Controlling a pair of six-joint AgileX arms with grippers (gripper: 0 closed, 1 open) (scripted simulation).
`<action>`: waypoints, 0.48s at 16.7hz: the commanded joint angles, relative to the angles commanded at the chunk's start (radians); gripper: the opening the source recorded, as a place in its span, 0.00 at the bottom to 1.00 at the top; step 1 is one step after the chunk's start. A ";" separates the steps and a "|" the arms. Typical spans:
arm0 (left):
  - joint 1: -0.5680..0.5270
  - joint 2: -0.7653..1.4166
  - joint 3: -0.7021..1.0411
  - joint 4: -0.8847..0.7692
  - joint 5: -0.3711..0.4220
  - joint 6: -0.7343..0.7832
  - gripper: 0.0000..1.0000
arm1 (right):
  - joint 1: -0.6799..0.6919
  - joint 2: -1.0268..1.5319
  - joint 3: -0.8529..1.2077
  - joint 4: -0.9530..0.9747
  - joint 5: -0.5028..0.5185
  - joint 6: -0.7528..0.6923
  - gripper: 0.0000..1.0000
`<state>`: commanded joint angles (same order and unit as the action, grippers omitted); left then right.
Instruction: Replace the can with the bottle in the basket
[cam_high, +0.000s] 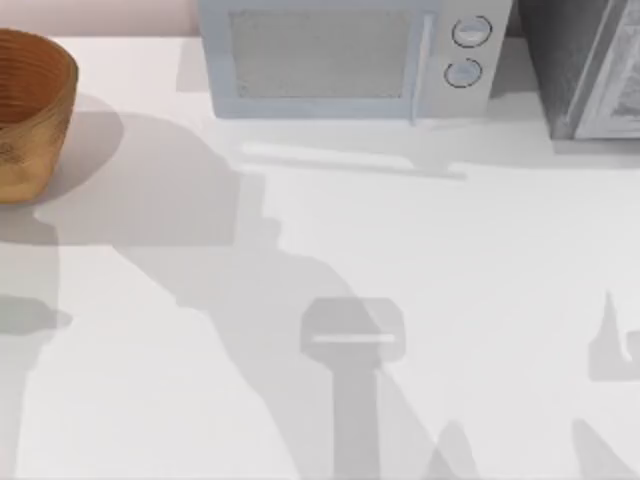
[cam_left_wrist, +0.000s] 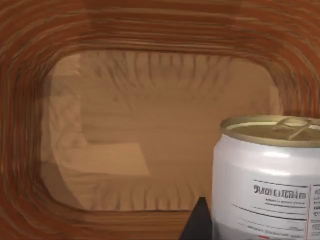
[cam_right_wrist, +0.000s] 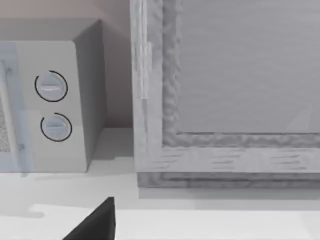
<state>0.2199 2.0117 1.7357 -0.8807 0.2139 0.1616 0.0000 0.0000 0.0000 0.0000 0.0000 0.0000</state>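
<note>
The orange-brown woven basket (cam_high: 28, 120) stands at the table's far left edge, partly cut off by the picture. In the left wrist view I look down into the basket (cam_left_wrist: 45, 30), at its ribbed walls and pale floor. The can (cam_left_wrist: 267, 175) is held in my left gripper over it, close to the camera, with a white printed label and a dull gold top with a pull tab. A dark part of my left gripper (cam_left_wrist: 199, 222) sits right beside the can. A dark part of my right gripper (cam_right_wrist: 95, 222) hangs above the table near the back right. The bottle is out of view.
A pale blue microwave (cam_high: 345, 55) with two round knobs stands along the back edge. A grey cabinet (cam_high: 590, 65) stands at the back right, close in front of the right wrist camera (cam_right_wrist: 225, 100). Arm shadows fall across the white table (cam_high: 450, 260).
</note>
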 joint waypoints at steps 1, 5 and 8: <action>-0.011 -0.102 -0.088 0.050 -0.015 -0.011 0.00 | 0.000 0.000 0.000 0.000 0.000 0.000 1.00; -0.060 -0.565 -0.473 0.265 -0.076 -0.055 0.00 | 0.000 0.000 0.000 0.000 0.000 0.000 1.00; -0.099 -0.937 -0.780 0.427 -0.119 -0.085 0.00 | 0.000 0.000 0.000 0.000 0.000 0.000 1.00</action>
<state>0.1208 1.0751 0.9554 -0.4532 0.0951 0.0762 0.0000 0.0000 0.0000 0.0000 0.0000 0.0000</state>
